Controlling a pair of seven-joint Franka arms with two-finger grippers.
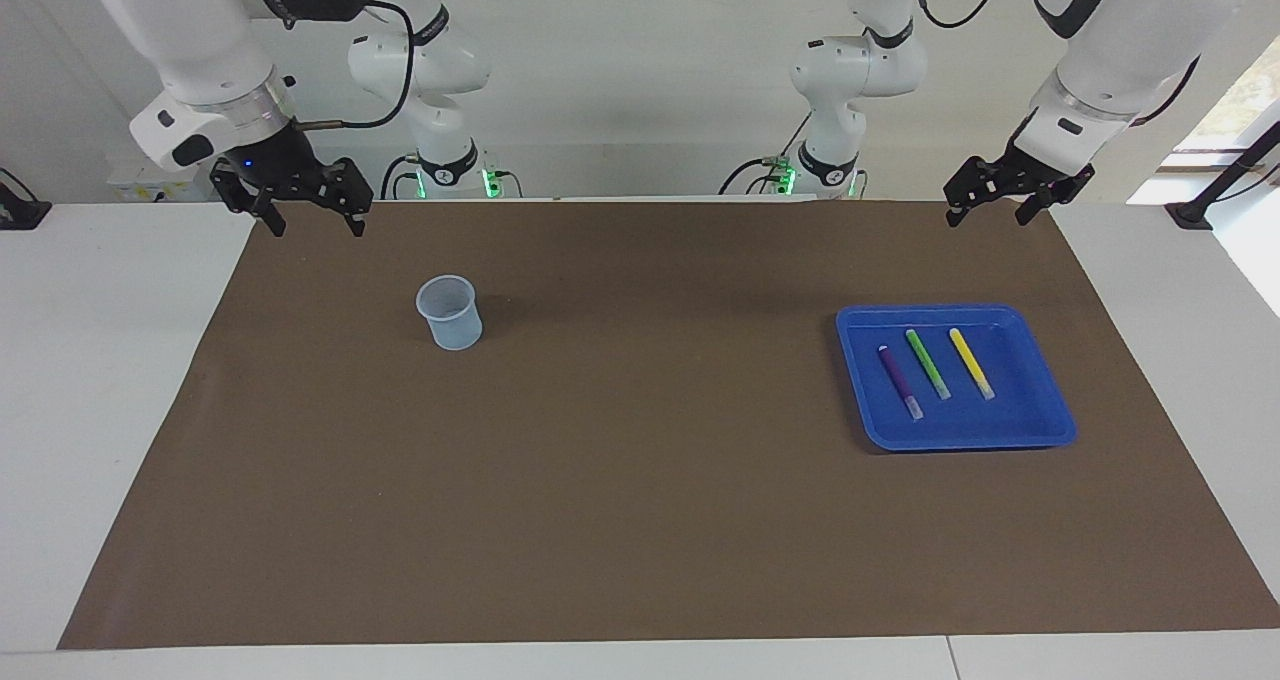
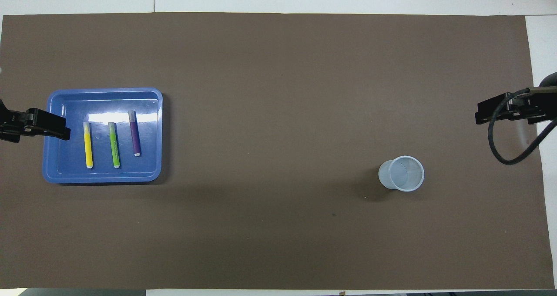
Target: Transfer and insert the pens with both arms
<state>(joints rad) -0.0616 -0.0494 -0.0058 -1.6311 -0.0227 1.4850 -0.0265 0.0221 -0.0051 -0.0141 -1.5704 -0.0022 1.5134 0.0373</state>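
In the blue tray (image 1: 955, 438) at the left arm's end lie three pens (image 1: 928, 363), which the open, empty left gripper (image 1: 1015, 203) should grasp mid-barrel for the cup (image 1: 450, 312); the right gripper (image 1: 300, 205) waits open.

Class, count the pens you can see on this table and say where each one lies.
3, all lying side by side in the blue tray: purple pen, green pen in the middle, yellow pen. None seems hidden.
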